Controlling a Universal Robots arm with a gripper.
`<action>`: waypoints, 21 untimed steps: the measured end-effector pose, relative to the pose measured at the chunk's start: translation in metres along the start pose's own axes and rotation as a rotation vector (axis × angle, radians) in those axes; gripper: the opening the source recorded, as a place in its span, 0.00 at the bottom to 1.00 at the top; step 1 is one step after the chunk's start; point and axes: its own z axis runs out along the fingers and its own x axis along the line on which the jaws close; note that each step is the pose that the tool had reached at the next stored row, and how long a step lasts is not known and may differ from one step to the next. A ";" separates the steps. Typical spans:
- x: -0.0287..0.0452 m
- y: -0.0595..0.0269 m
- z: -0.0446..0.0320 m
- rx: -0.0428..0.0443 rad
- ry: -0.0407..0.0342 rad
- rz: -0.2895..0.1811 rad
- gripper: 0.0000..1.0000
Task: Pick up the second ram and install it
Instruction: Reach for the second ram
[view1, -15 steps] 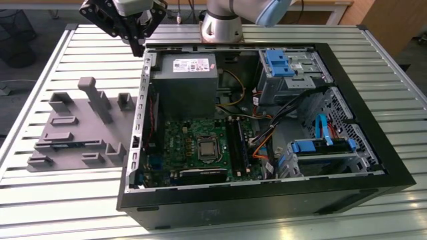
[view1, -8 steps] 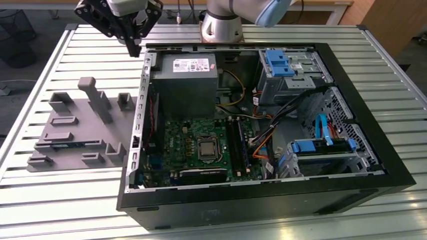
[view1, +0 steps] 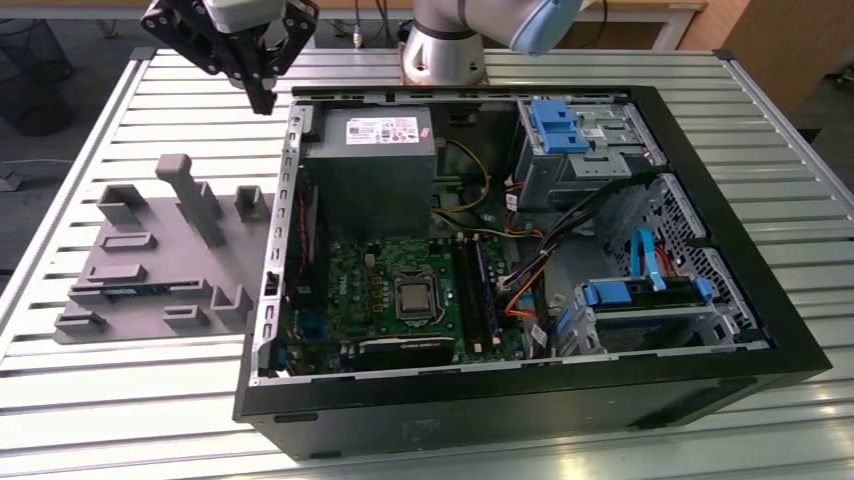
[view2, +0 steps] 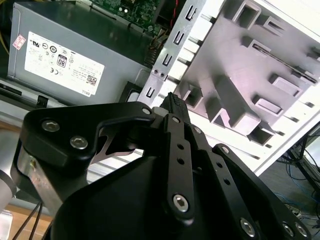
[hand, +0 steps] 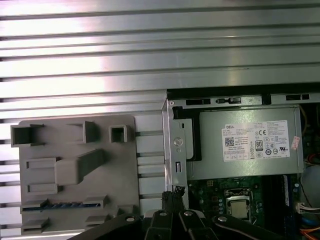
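The second ram is seated in a low slot of the grey fixture plate, near the table edge at the exterior view's left. It is largely sunk in that slot. Only a thin blue-green strip is exposed in the first wrist view, and its chips cannot be made out.

The arm is cut off by the exterior view's upper border. In the second wrist view much of the scene is blocked by the gripper's own black linkage.

The gripper is held above the slatted aluminium table, near its far edge and well apart from the ram. It lies between the fixture's tall blocks and the corner of the open computer case. Its jaws are seen drawn together to a point, with nothing between them.

Whether a stick already sits in the memory slots cannot be told.

A narrow strip of bare slats is left between fixture plate and case wall. Wider bare slats are seen beyond the fixture, beside the power supply.
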 end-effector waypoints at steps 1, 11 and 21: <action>0.0007 -0.0001 0.0000 0.0000 0.0000 0.000 0.11; 0.0074 -0.0006 0.0000 0.0000 0.0000 0.000 0.11; 0.0153 -0.0012 0.0001 0.0000 0.0000 0.000 0.11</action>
